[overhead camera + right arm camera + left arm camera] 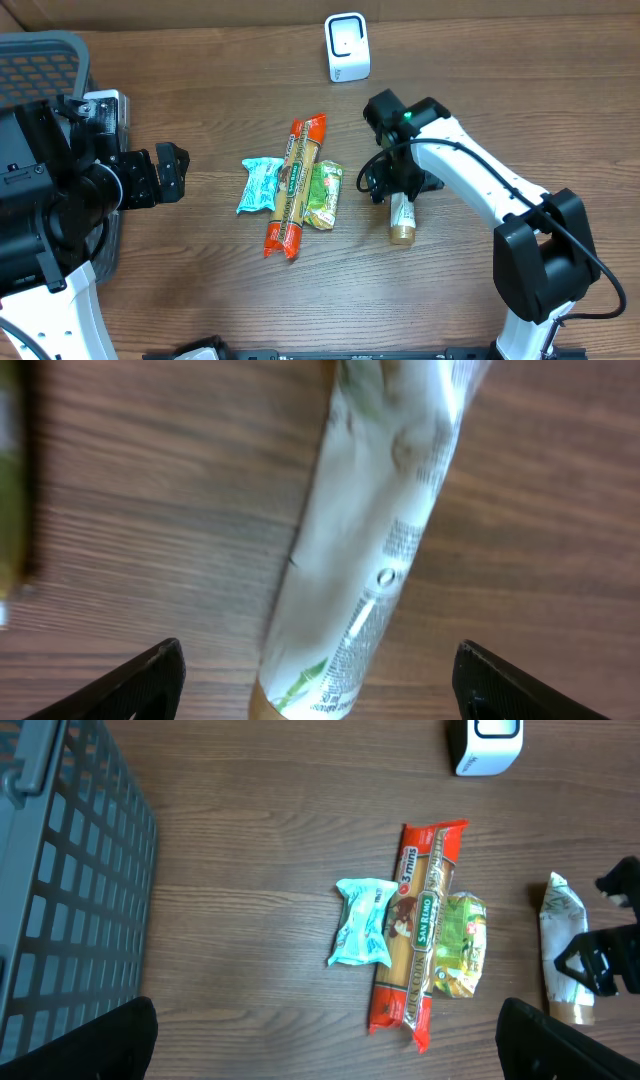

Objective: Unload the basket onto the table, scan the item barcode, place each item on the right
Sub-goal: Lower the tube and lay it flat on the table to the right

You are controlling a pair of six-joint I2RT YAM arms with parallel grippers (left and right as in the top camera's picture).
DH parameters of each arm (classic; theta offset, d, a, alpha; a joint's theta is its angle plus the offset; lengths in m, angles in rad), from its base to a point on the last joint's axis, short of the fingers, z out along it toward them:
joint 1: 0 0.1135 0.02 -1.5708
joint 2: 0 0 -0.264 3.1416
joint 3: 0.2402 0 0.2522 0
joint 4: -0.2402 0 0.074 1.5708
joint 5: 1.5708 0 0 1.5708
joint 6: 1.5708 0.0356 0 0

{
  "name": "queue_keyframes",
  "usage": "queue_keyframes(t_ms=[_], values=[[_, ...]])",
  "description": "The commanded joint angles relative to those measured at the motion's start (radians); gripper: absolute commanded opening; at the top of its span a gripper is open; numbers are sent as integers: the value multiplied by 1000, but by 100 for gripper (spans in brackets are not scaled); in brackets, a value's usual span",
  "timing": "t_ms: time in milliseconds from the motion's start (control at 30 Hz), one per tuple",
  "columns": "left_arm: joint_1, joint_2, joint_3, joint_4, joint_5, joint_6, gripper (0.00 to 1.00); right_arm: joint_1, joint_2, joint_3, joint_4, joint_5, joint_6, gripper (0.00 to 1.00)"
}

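We found the white squeeze tube [403, 215] with a tan cap lying flat on the brown wooden tabletop [200, 290], right of the middle, with its cap end toward the near edge. The right claw [394, 188] hung over the tube's far end. In the right wrist view its two black fingers [140, 680] stood wide apart, one on each side of the tube, and touched neither flank (so it was open and gripped nothing). Fine print ran along the tube, but we could not make out a barcode.

The small white box-shaped scanner [347, 47] stood upright near the far edge, well apart from the tube.

Just left of the tube lay three packets side by side: a crinkled green packet [323, 195], a long orange-and-red pasta packet [295, 185] and a pale blue packet [260, 185]. The pasta packet touched both of its neighbours.

The left claw [322, 1020] was spread wide and empty, hanging over bare wood left of the packets, beside the grey slatted plastic basket [60, 870].
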Motion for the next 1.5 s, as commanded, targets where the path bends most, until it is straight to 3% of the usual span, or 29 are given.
queue_keyframes(t_ms=[0, 267, 667, 800, 1000, 1267, 1467], values=[[6, -9, -12, 1, 16, 19, 100, -10, -13, -37, 16, 3, 56, 86], [6, -9, -12, 1, 16, 19, 100, -9, -13, -128, 147, -29, 55, 84], [6, -9, -12, 1, 16, 19, 99, -9, -13, -142, 197, -18, 51, 58], [6, -9, -12, 1, 16, 19, 100, -9, -13, -141, 208, -17, 56, 56], [6, -9, -12, 1, 16, 19, 99, -8, -13, -126, 189, -13, 192, 52], [6, -9, -12, 1, 16, 19, 100, -4, -14, -98, 124, -203, 241, 53], [6, -9, -12, 1, 16, 19, 100, -6, -14, 49, 105, -270, 241, 62]])
